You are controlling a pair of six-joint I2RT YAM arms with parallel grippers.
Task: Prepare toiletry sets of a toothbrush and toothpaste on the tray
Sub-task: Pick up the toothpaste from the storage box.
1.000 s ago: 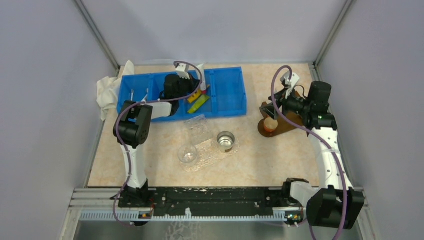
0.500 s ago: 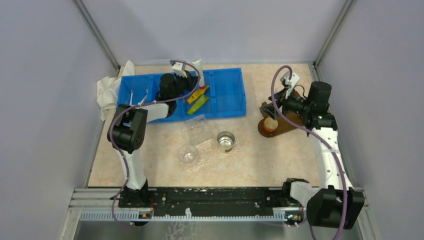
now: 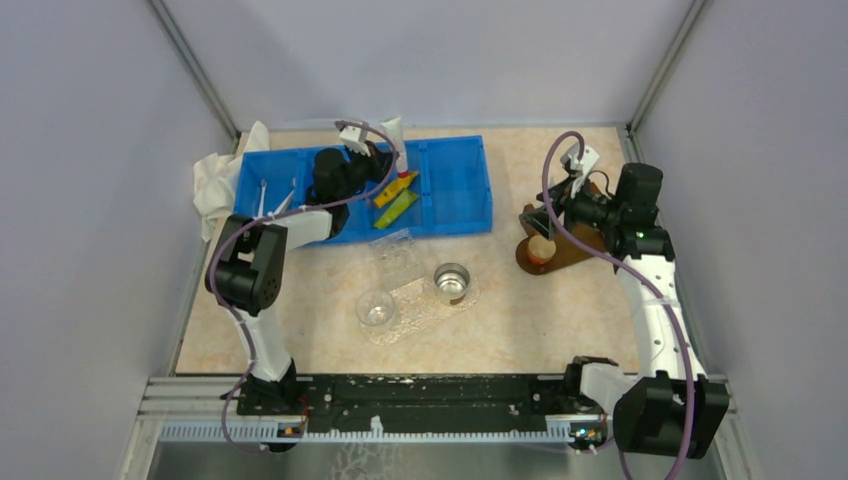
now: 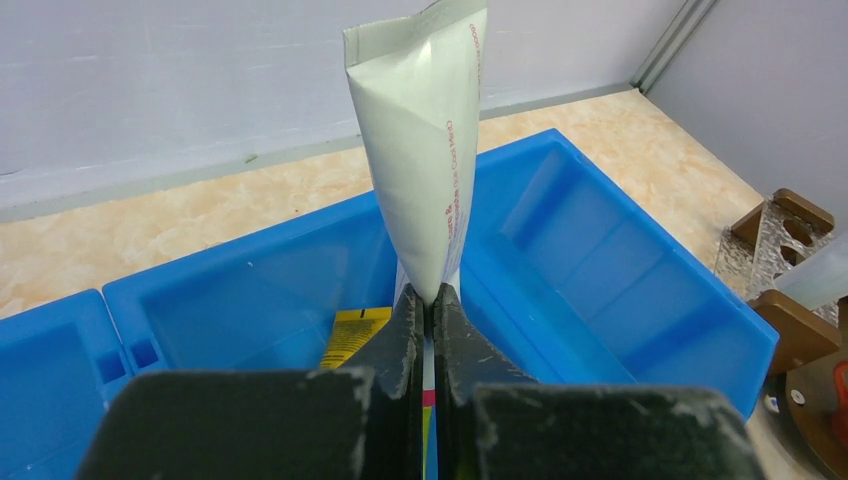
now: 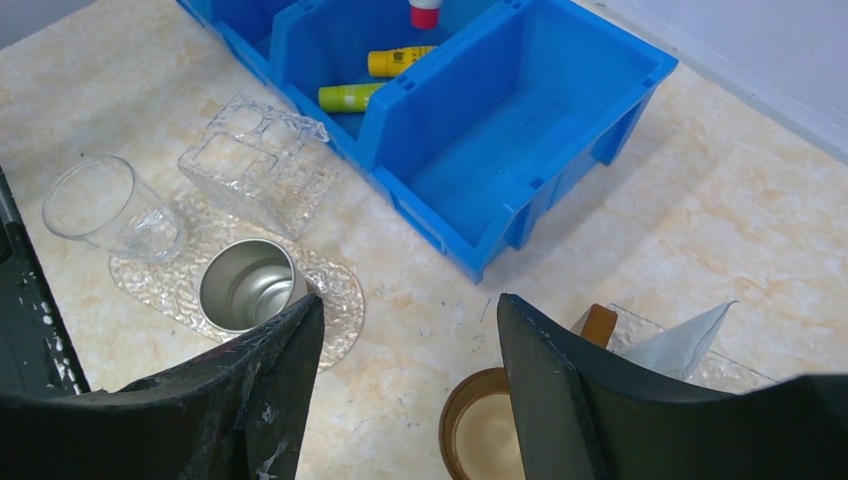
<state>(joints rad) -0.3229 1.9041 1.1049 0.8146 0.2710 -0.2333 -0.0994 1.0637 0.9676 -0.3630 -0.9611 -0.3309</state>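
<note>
Left end effector (image 4: 428, 292) pinches a white, flat-crimped toothpaste tube (image 4: 425, 150) above blue plastic bin (image 4: 600, 290); right end effector (image 5: 410, 310) gapes empty.

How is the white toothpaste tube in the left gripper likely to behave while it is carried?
The white toothpaste tube looks soft: the left gripper pinches it nearly flat, so it may bend or squeeze. It is probably light, standing out unsupported past the jaws. Its glossy skin could slip.
</note>
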